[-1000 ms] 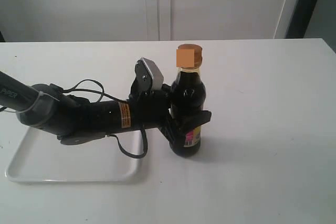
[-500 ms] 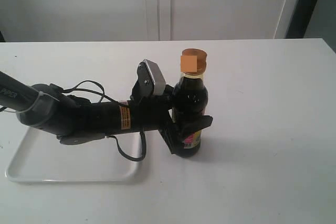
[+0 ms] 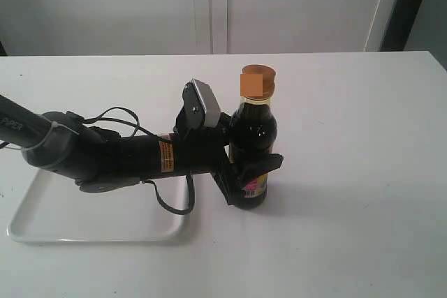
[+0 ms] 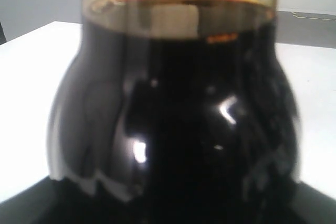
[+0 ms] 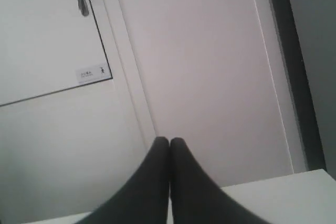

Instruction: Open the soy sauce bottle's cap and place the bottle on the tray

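The soy sauce bottle (image 3: 253,137) stands upright on the white table, right of the tray (image 3: 91,225). Its copper-orange cap (image 3: 257,82) sits down on the neck. My left gripper (image 3: 249,172) reaches in from the left and is shut on the bottle's lower body, one finger (image 3: 262,164) crossing the label. In the left wrist view the dark bottle (image 4: 178,108) fills the picture and hides the fingers. My right gripper (image 5: 169,141) is shut with nothing in it, facing a white cabinet wall; it does not appear in the exterior view.
The left arm (image 3: 105,155) with its cables lies over the tray's right part. White table surface (image 3: 349,172) stretches to the right of the bottle. White cabinet doors (image 3: 209,5) stand behind the table.
The bottle, held by the left gripper, shifted slightly right and settled between one second ago and half a second ago. Since then neither has moved, while the right gripper has been rising.
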Action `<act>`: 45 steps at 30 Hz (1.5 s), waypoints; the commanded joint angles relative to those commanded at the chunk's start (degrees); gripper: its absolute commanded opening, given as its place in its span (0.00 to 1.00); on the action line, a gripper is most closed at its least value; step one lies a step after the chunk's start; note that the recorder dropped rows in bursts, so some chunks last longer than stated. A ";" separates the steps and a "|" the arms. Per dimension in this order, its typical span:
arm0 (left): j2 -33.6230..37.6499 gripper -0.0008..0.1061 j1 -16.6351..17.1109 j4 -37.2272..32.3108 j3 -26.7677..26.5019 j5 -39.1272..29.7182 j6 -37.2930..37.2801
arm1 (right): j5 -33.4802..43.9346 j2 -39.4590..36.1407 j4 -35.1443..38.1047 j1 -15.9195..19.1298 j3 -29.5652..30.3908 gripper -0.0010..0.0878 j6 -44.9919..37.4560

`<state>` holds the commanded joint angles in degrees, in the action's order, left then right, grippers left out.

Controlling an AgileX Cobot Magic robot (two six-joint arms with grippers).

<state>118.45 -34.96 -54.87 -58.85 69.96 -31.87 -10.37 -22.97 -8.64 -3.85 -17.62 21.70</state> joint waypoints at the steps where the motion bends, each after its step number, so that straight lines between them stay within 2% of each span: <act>1: 0.00 0.01 0.00 0.00 0.00 0.00 0.00 | 0.00 -2.02 -0.38 -0.39 -0.62 0.01 0.00; 3: 0.00 0.01 0.00 0.00 0.00 0.00 0.00 | 0.65 -7.50 -3.47 -1.42 -2.41 0.01 0.00; 7: 0.00 0.01 0.00 0.02 0.00 0.00 0.00 | 8.15 -16.63 -6.93 -3.71 -6.89 0.01 -1.12; 11: 0.00 0.01 0.00 0.02 0.00 0.00 0.00 | 22.73 -24.00 -6.39 -6.04 -12.92 0.01 -5.02; 12: 0.00 0.01 0.00 0.02 0.00 0.00 0.00 | 26.05 -25.41 -4.07 -6.53 -14.00 0.01 -9.09; 14: 0.00 0.01 0.00 0.02 0.00 0.00 0.00 | 32.93 -29.21 7.77 -7.10 -17.00 0.01 -23.22; 16: 0.00 0.01 0.00 0.02 0.00 0.00 0.00 | 40.40 -33.06 24.68 -7.10 -19.66 0.01 -41.89; 17: 0.00 0.01 0.00 0.02 0.00 0.00 0.00 | 44.39 -35.14 31.68 -6.98 -21.16 0.01 -48.14; 19: 0.00 0.01 0.00 0.02 0.00 0.00 0.27 | 48.35 -38.21 38.58 -6.98 -23.65 0.01 -55.19; 22: 0.00 0.01 0.00 0.02 0.00 0.00 0.47 | 51.57 -40.89 43.63 -6.07 -26.17 0.01 -59.86; 28: 0.00 0.01 0.00 0.02 0.00 0.00 0.47 | 63.02 -47.61 59.44 0.01 -30.88 0.01 -72.91; 33: 0.00 0.01 0.00 0.02 0.00 0.00 0.47 | 73.71 -53.49 69.52 3.90 -32.98 0.01 -77.40; 39: 0.00 0.01 0.00 0.02 0.00 0.00 0.70 | 78.01 -58.02 81.68 3.85 -33.11 0.01 -80.14; 40: 0.00 0.01 0.00 0.02 0.00 0.00 1.69 | 77.94 -58.54 85.89 3.91 -33.11 0.01 -80.55; 42: 0.00 0.01 0.00 0.02 0.00 0.00 2.28 | 77.40 -58.58 90.69 2.67 -33.11 0.01 -80.55; 45: 0.00 0.01 0.00 0.02 0.00 0.00 2.28 | 75.96 -58.58 91.45 0.29 -33.11 0.01 -80.38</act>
<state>118.45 -34.96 -54.85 -58.85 69.96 -29.59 65.60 -81.54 82.80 -3.56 -50.74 -58.68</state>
